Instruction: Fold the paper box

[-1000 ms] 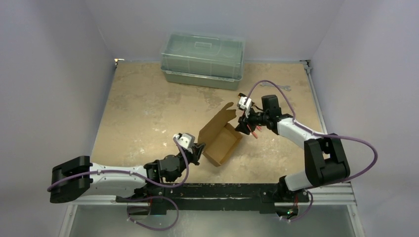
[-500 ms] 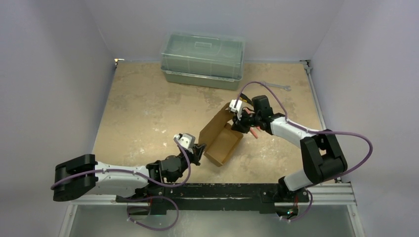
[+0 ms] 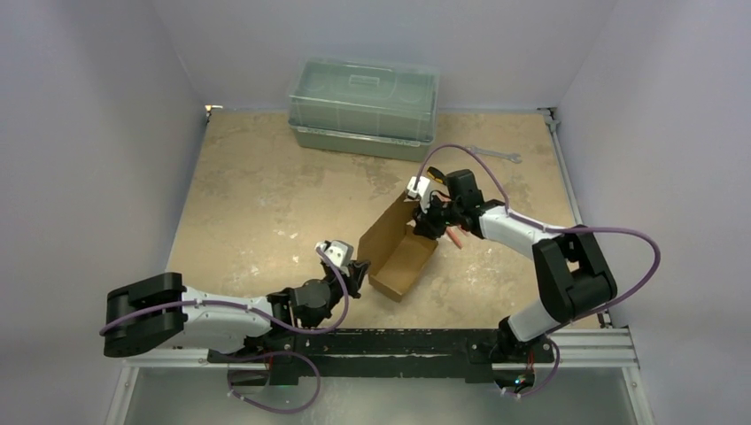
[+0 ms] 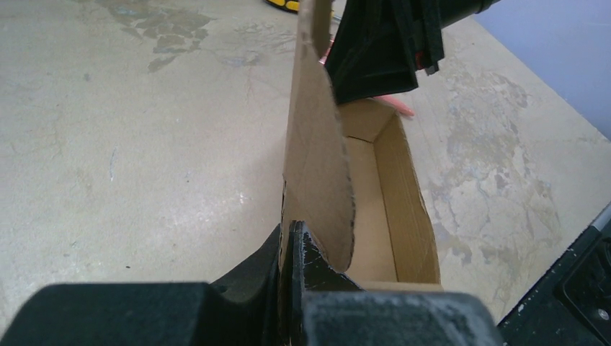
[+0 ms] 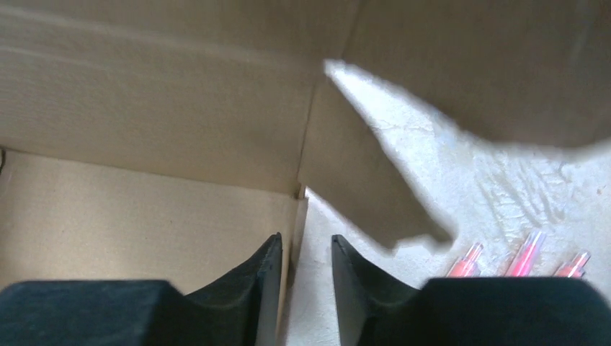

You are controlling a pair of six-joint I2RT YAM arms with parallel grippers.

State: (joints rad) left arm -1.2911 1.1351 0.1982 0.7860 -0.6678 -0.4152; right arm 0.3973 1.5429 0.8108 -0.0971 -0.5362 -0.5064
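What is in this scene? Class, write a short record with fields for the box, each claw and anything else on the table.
Paper box: centre of table, open-topped, one tall flap upright
Left claw: shut on the flap's near end
Right claw: jaws slightly apart, astride the box's far wall
Lidded plastic container: far edge of table
Wrench: right of container

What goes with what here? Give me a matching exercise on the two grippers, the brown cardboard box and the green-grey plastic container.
1 left gripper
2 right gripper
3 brown cardboard paper box
4 translucent green-grey lidded plastic container

A fingers slightly apart at a box wall
B far edge of the table
C top open, one flap upright
D fingers pinched on a box flap

Pairs: 1-D, 2-A, 3-C, 4-B.
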